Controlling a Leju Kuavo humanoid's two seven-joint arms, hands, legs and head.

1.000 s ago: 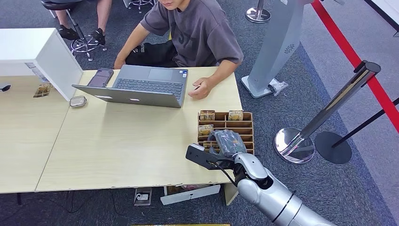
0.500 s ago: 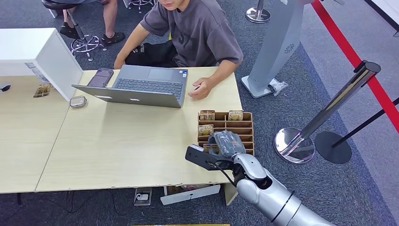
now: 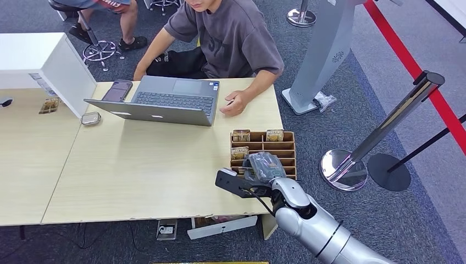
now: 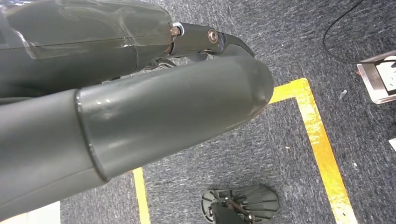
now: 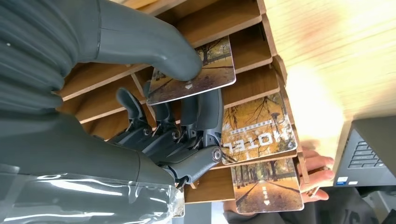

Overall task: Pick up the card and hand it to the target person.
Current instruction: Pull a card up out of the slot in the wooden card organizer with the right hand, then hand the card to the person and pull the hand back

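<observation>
Right hand [image 5: 154, 112] down at the wooden card rack [image 3: 280, 149], thumb pressed on the face of one card [image 5: 191, 72] with the darker fingers behind it: a pinch grip, card caught between thumb and fingers. Card sitting in a near slot of the rack, on the robot's side, autumn-tree print showing, lower edge seemingly in the slot. Three more cards [image 5: 259, 128] standing in the slots farther along the rack, toward the laptop [image 3: 165, 100]; best left undisturbed.

Step in hand, by the look of it: drawing the pinched card out of its slot. Done well by lifting along the line of the slot rather than twisting, so no edge catches on the wooden divider. Thumb pressure kept steady; a thin glossy card likely to slip or pivot if the pinch loosens. Worth watching the knuckles against the neighbouring cards, sitting just beside the held one. Rack looks light, so a jammed card could drag the whole thing along the table [image 3: 137, 165].

Person [image 3: 231, 38] seated on the far side of the rack, beyond the laptop, one hand resting on the tabletop near the rack's far corner. Handover ahead: over the rack and toward that resting hand.

Left hand [image 4: 140, 93] hanging well away from the rack, over grey carpet with yellow floor tape; whether open or closed, cannot tell.
</observation>
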